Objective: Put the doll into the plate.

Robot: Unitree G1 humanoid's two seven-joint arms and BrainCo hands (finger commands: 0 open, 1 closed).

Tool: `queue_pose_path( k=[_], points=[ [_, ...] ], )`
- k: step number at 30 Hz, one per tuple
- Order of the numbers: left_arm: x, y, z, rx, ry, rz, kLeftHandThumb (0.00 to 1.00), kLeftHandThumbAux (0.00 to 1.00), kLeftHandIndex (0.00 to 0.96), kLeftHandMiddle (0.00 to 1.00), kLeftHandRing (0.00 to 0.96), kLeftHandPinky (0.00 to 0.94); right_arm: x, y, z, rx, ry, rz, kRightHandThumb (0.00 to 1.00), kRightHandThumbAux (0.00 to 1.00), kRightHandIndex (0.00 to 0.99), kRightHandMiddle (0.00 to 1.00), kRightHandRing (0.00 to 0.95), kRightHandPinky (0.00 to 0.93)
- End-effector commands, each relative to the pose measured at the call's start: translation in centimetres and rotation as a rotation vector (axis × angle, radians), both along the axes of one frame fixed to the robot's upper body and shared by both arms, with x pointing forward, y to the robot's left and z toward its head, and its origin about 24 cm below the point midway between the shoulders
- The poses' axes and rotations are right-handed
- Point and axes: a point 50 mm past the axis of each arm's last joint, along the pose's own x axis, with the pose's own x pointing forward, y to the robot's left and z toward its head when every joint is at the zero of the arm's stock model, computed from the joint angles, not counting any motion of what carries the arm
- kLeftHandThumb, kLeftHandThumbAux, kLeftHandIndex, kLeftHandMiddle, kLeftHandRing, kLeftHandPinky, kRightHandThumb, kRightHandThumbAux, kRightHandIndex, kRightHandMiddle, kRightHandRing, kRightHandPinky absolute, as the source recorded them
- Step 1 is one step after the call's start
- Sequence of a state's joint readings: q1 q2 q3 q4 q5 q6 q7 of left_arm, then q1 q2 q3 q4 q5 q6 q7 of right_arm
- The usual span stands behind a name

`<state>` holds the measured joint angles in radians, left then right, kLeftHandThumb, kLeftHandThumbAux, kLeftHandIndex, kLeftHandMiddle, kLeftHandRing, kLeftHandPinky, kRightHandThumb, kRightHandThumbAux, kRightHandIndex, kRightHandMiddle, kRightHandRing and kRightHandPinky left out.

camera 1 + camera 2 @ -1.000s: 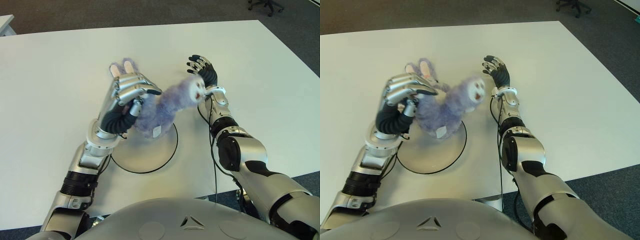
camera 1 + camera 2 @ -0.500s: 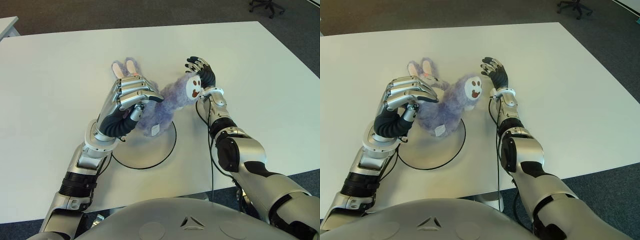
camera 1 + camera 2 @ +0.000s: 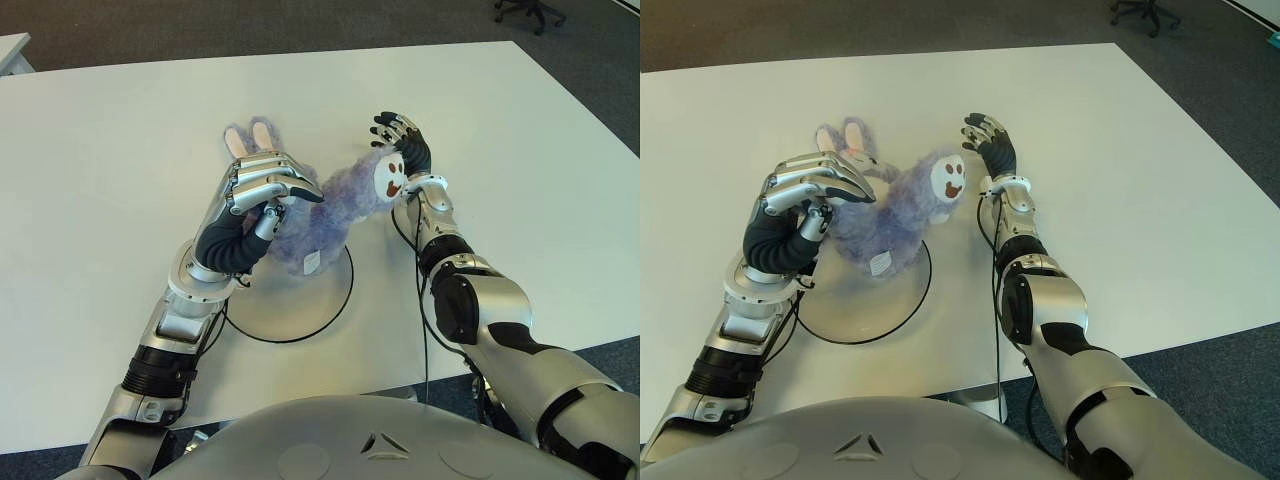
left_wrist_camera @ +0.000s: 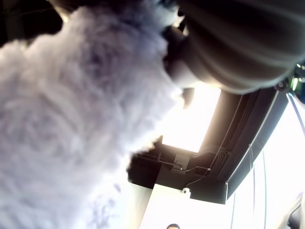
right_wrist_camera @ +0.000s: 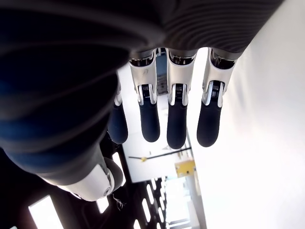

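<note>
The doll [image 3: 325,220] is a fluffy purple bunny with a white-soled foot [image 3: 388,178] and pink-lined ears [image 3: 245,138]. Its body lies over the far rim of the white, black-edged plate [image 3: 285,310], and one leg reaches off the plate to the right. My left hand [image 3: 265,190] arches over the doll's back, fingers curled on top and thumb in the fur; the left wrist view shows fur [image 4: 71,119] against the hand. My right hand [image 3: 402,140] is open, fingers straight, just beyond the doll's foot, holding nothing.
The white table [image 3: 120,150] spreads wide on both sides, with its near edge under my arms. A black cable [image 3: 425,330] runs along my right forearm. An office chair base [image 3: 530,10] stands on the grey floor beyond the far right corner.
The doll's foot is still next to my right hand, sole showing. My left hand has stayed at the same height over the doll and its fingers have kept their curl.
</note>
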<state>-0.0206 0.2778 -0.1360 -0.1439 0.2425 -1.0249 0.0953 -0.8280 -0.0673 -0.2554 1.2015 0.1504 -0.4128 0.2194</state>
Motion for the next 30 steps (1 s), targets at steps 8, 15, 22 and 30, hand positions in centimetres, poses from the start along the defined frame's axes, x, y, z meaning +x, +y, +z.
queue_pose_path(
  k=[8,15,22,30],
  points=[
    [-0.21,0.01,-0.10,0.027,-0.008,0.005,1.000,0.659,0.468,0.444,0.442,0.424,-0.98,-0.03,-2.16,-0.001,0.080,-0.005,0.512,0.757,0.249,0.249,0.273,0.327],
    [-0.28,0.05,-0.02,0.067,-0.033,0.009,1.000,0.659,0.427,0.450,0.452,0.445,-0.99,-0.07,-2.20,0.003,0.084,-0.008,0.515,0.764,0.240,0.246,0.270,0.321],
    [-0.26,0.08,-0.05,0.057,-0.029,0.001,1.000,0.659,0.408,0.470,0.452,0.442,-1.00,-0.10,-2.25,0.006,0.086,-0.009,0.532,0.757,0.242,0.249,0.275,0.327],
    [-0.19,0.10,-0.18,0.020,0.017,-0.046,1.000,0.660,0.426,0.464,0.446,0.434,-1.03,-0.15,-2.27,0.006,0.085,-0.009,0.525,0.758,0.241,0.243,0.266,0.319]
  ],
)
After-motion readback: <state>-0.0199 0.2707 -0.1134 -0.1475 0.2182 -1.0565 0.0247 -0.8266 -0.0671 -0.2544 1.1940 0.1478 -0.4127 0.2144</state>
